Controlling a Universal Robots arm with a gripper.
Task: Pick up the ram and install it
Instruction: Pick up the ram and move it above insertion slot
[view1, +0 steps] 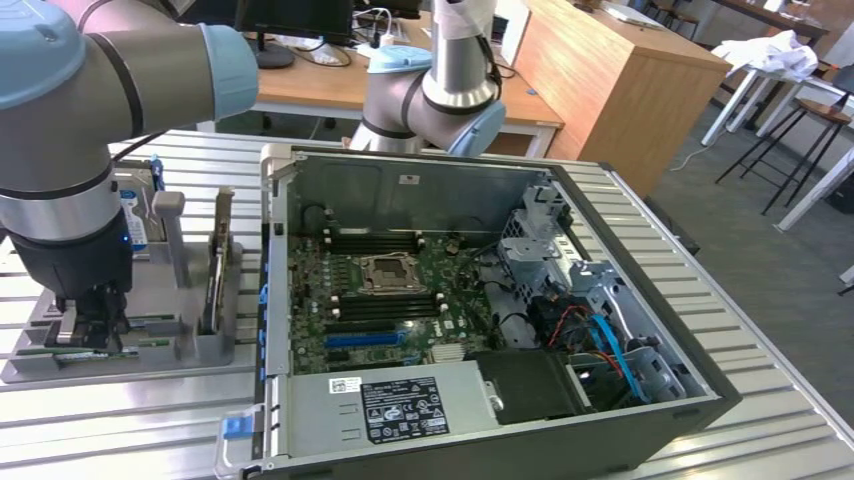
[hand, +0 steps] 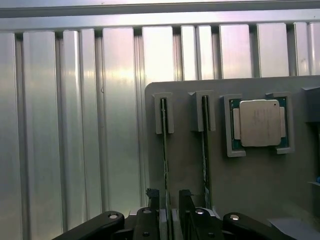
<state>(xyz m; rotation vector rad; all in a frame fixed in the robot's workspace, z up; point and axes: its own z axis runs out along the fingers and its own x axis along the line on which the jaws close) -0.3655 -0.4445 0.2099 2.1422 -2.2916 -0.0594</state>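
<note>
Two green sticks stand edge-on in the grey holder (hand: 250, 200) — the ram (hand: 164, 145) I'm after is the one farther from the CPU (hand: 260, 122), with its twin (hand: 205, 140) just beside it. My gripper (hand: 169, 197) is part open with a finger on each side of the ram, not pinching it as far as I can judge.

To grip well I should stay centred on the stick, keep the finger nearer the twin clear of it, and close square on the flat faces so nothing tilts in the holder's guides.

Hard to see — edge-on, so no chips or label show. The ram's near end is hidden behind my fingers. In the exterior view my arm covers much of the holder at that view's left. Inside the open case (view1: 400, 190), the motherboard slots (view1: 387, 240) are too small to tell whether their latches are open.
</note>
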